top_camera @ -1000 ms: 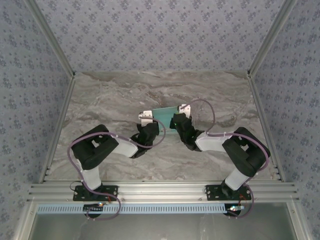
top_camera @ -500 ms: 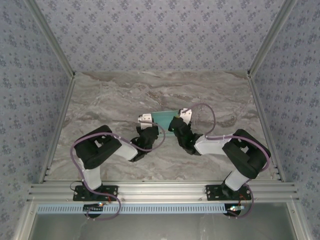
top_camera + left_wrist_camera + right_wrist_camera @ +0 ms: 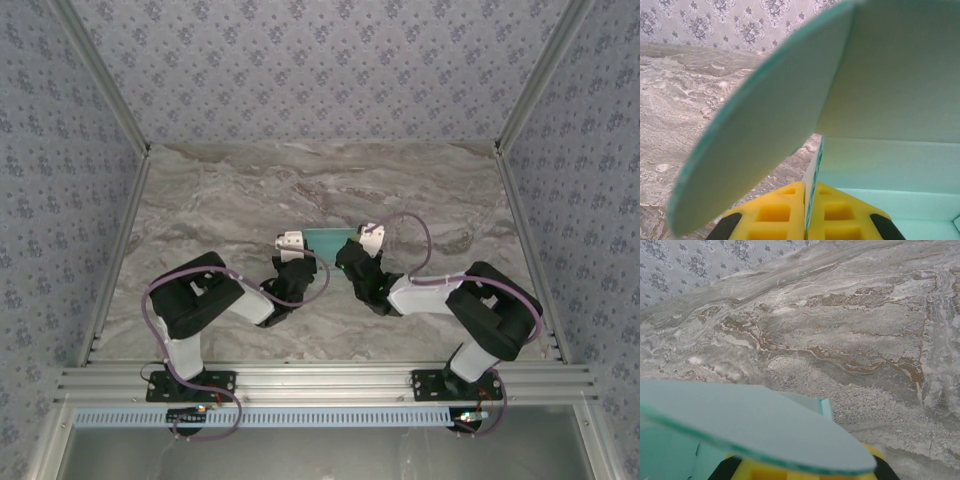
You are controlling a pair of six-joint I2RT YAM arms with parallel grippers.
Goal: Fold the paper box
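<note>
Left pincer (image 3: 805,202) tight on mint, round-flapped paper box (image 3: 890,85)

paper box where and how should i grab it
Pinch a thin wall edge-on from the near side, as the left end effector does: the box is thin card, so a wall slips between pads, while the rounded flap would likely bend.

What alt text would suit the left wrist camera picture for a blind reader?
The left gripper, its yellow fingers pressed together, pinches a thin wall of the mint paper box, whose rounded flap curves upward. A marble table and patterned wall lie behind.
</note>
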